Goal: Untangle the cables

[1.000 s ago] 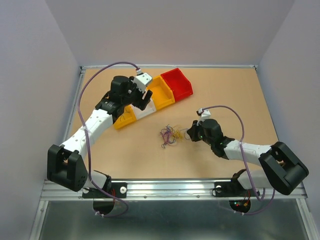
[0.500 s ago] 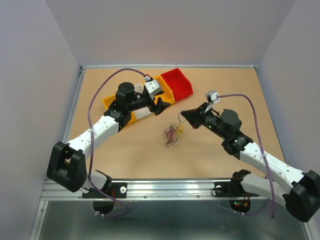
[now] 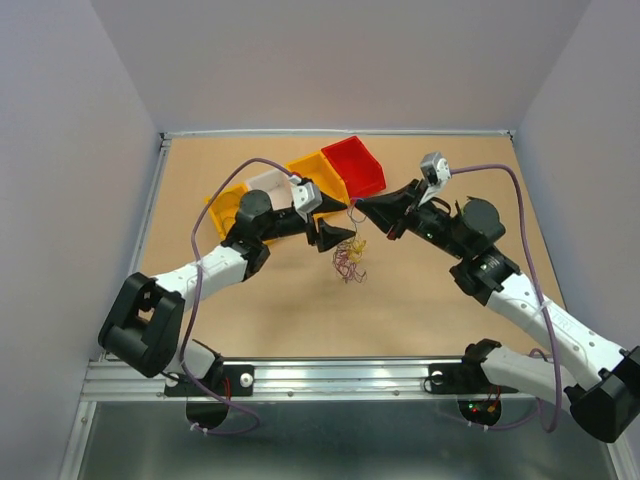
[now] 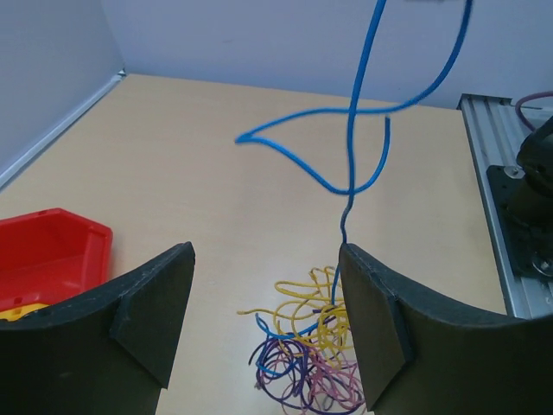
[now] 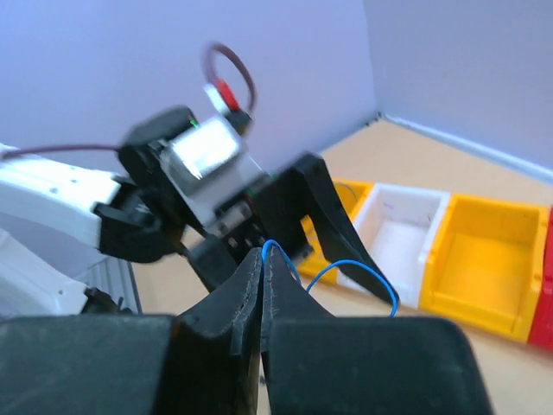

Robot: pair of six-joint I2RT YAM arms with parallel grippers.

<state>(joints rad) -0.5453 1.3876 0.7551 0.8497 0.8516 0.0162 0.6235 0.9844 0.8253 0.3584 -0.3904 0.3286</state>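
Observation:
The cables (image 3: pixel 349 256) are a small clump of yellow, purple, pink and blue wires in the middle of the table; the clump also shows in the left wrist view (image 4: pixel 309 361). My right gripper (image 3: pixel 358 206) is shut on a blue wire (image 5: pixel 346 268) and holds it up above the clump. The blue wire (image 4: pixel 354 138) rises from the clump and out of the top of the left wrist view. My left gripper (image 3: pixel 334 233) is open and empty, its fingers (image 4: pixel 380 320) either side of the clump and just left of it in the top view.
A row of bins stands behind the left arm: yellow (image 3: pixel 226 208), white (image 3: pixel 270 184), yellow (image 3: pixel 318 172) and red (image 3: pixel 355 164). The bins also show in the right wrist view (image 5: pixel 484 259). The metal rail (image 3: pixel 340 375) runs along the near edge.
My right gripper has risen and moved back-left with the blue wire, drawing it up from the clump. My left gripper has moved right to the clump, open.

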